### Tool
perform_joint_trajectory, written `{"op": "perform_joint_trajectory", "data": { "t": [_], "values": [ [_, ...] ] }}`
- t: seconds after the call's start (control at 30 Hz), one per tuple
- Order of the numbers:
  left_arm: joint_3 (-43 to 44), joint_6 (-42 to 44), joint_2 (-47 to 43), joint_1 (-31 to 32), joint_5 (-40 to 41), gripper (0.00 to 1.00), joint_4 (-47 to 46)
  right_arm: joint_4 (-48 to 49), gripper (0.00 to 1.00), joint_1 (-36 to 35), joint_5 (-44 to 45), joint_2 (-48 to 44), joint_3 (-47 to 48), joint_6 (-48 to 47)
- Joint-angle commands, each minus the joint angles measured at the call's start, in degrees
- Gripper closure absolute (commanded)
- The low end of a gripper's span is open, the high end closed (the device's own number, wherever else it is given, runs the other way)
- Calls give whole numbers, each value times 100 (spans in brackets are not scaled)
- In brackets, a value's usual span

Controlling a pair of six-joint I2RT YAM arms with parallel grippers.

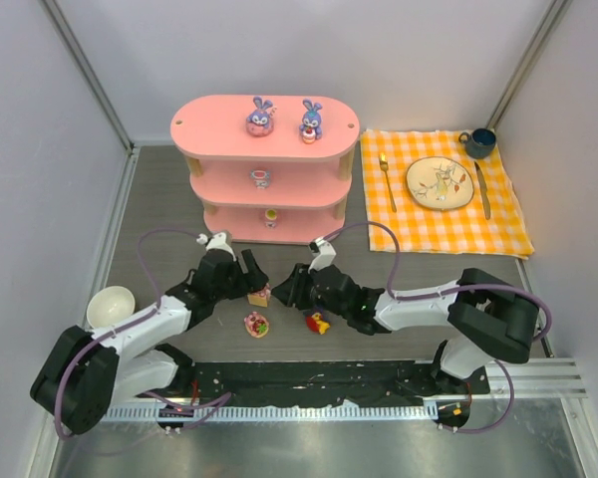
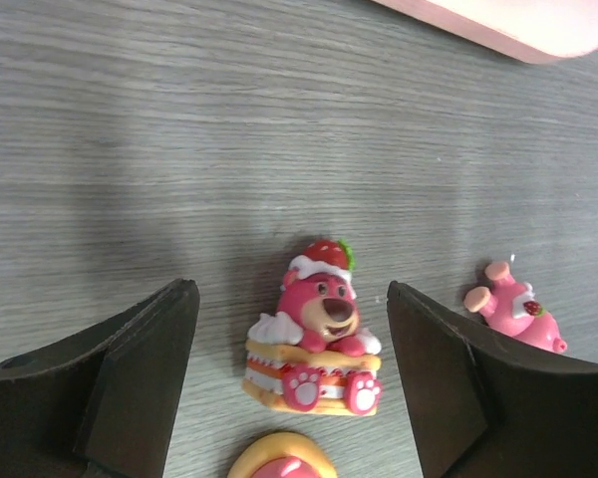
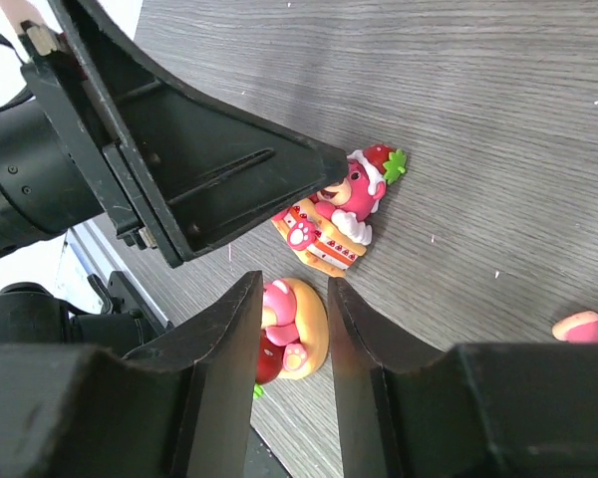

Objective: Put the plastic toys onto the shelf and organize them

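**A:** How far is the job getting on?

**B:** Roughly half, I'm judging. Four figurines are sitting on the pink shelf (image 1: 279, 149) by the far edge of the desk (image 1: 159, 204). Those are two blue-purple bunnies (image 1: 260, 118) on the top board, a middle-tier toy (image 1: 261, 177) and a bottom-tier toy (image 1: 271, 215). Waiting between the shelf and the near edge are the bear on a cake (image 2: 317, 344), a round pink one (image 1: 256, 325) and a red-yellow one (image 1: 319, 322).

**A:** What are the arms doing?

**B:** The left end effector (image 2: 289, 289) is straddling the bear with its jaws spread wide, touching nothing. The right end effector (image 3: 292, 284) is hovering just beside it, narrowly parted and gripping nothing.

**A:** Which way is the bear pointing?

**B:** Its long axis is running from cake to strawberry. The strawberry is pointing toward the far edge, crosswise to the jaws.
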State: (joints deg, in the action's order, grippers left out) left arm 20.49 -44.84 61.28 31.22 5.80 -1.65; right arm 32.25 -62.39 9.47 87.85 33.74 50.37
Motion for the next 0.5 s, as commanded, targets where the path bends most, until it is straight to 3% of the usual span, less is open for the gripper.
{"op": "perform_joint_trajectory", "data": {
  "t": [0.0, 0.17, 0.3, 0.47],
  "values": [
    [543, 397, 297, 24, -563, 18, -153, 221, 61, 60, 89, -347, -113, 61],
    [1323, 914, 438, 24, -686, 16, 577, -8, 61, 139, 265, -848, -481, 17],
    [2150, 1354, 727, 24, -633, 17, 1717, -516, 61, 157, 502, -1533, -780, 25],
    [3266, 1838, 1571, 24, -790, 22, 3168, -1501, 61, 166, 985, -2947, -1044, -71]
  ]
}}
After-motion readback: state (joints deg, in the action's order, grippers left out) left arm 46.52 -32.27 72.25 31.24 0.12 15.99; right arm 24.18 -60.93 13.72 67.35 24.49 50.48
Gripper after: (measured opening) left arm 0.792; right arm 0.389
